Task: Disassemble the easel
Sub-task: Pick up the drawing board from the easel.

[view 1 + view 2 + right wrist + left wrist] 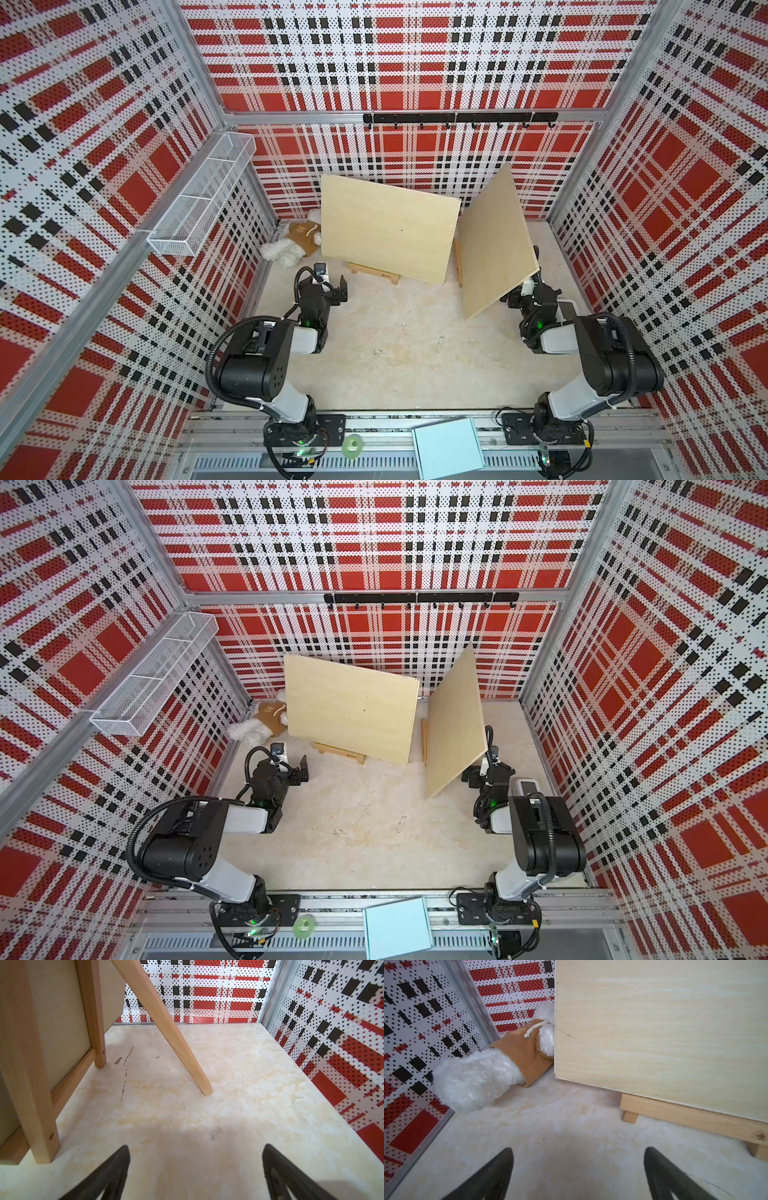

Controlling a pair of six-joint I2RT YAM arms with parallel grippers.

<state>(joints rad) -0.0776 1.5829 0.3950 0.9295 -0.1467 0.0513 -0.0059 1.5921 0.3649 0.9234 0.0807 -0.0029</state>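
In both top views two easels stand at the far side of the surface (395,353), each carrying a pale board. The left easel (374,273) peeps out only below the left board (388,226). The right easel (459,266) is mostly hidden behind the right board (496,245), which is turned to face left. The left pincer (334,291) sits low, near that left board's near-left corner, jaws spread and empty. The right pincer (471,776) is tucked under the right board's overhanging near corner. A careless rise of that arm would likely strike the corner and tip board and easel together.

From the left wrist, the left pincer (578,1149) is wide open over bare surface. The left board (654,1032) seems merely to rest on the ledge (685,1113), so a sideways shove could slide it off. A stuffed toy (483,1078) lies against or just behind its left edge and could snag. A hairline crack runs in from that edge, and pinching there may split it.

From the right wrist, the right pincer (195,1146) is open, holding nothing, just beside the front leg (35,1105). The rear leg (166,1028) props the frame. Bumping it first would probably fold the easel with the board on it.
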